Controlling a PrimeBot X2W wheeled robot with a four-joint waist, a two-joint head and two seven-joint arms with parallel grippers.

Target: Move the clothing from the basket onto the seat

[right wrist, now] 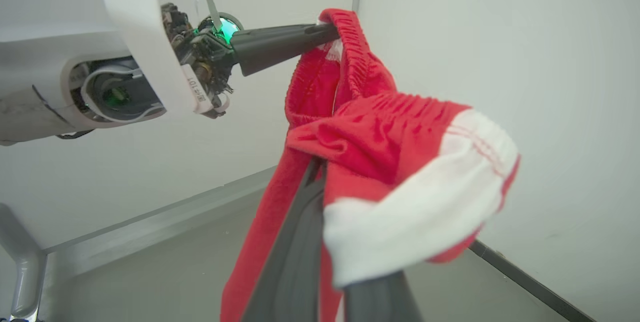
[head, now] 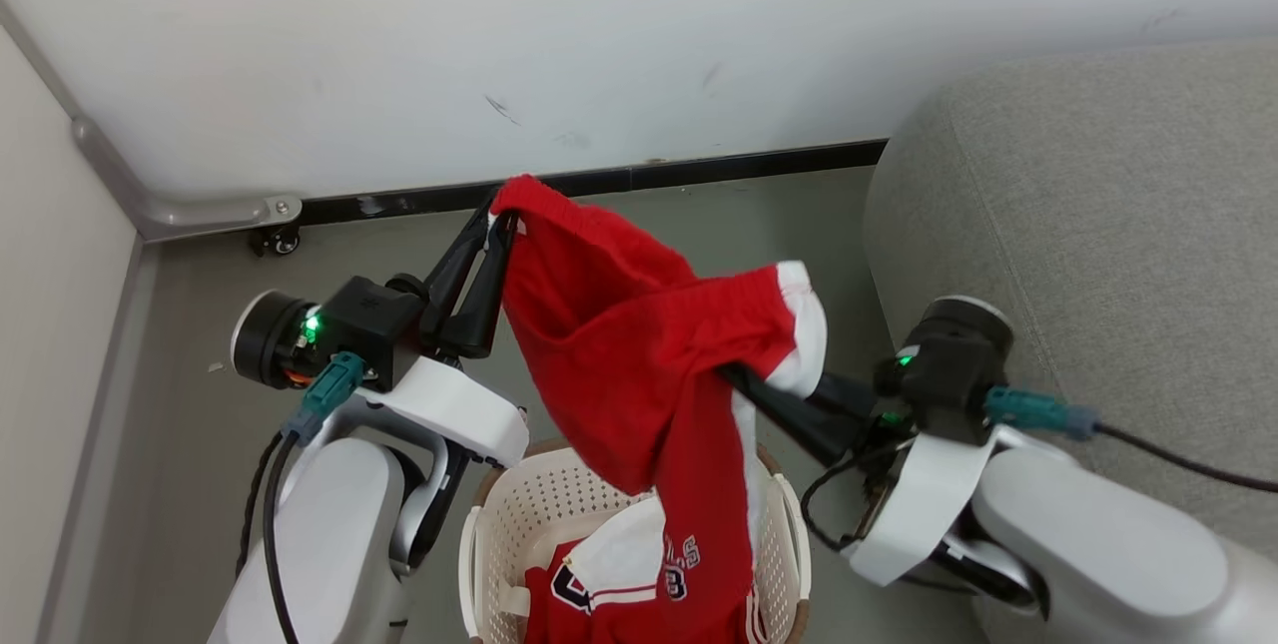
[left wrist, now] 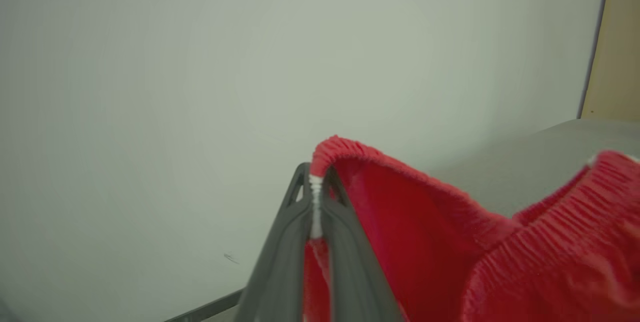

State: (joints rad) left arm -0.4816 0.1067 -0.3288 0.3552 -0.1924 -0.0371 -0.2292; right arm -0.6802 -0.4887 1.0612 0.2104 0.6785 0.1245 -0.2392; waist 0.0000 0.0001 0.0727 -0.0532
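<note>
Two grippers, one garment held between them, a second garment left below.

1. Red shorts [head: 609, 344], white trim at the hem and an elastic ribbed waistband. They are raised in the air above the laundry basket [head: 479, 524] and stretched between both arms. One leg, with white lettering and side stripes, hangs down into the basket's mouth. No part of them touches the sofa.

2. Left gripper [head: 502, 217], fingers pointing up and away toward the wall [head: 639, 45]. Its jaws are pressed together on the edge of the waistband, which forms the highest point of the shorts. The left wrist view shows the ribbed band folded over the fingertips.

3. Right gripper [right wrist: 315, 177], fingers pointing left across the head view. Their tips are buried in the cloth. The right wrist view shows the two fingers converging with a red fold nipped between them, and a white-banded edge draped over the outer finger.

4. Jersey [head: 559, 594], red with white lining and black-and-white block lettering, lying crumpled inside the basket.

5. Laundry basket, cream, perforated, with a brown rim band. It stands on the grey floor [head: 699, 225] between the two forearms.

6. Sofa [head: 1098, 225], grey woven fabric, to the right of the basket and beside the right arm.

7. Black skirting strip [head: 699, 170] at the foot of the wall.
</note>
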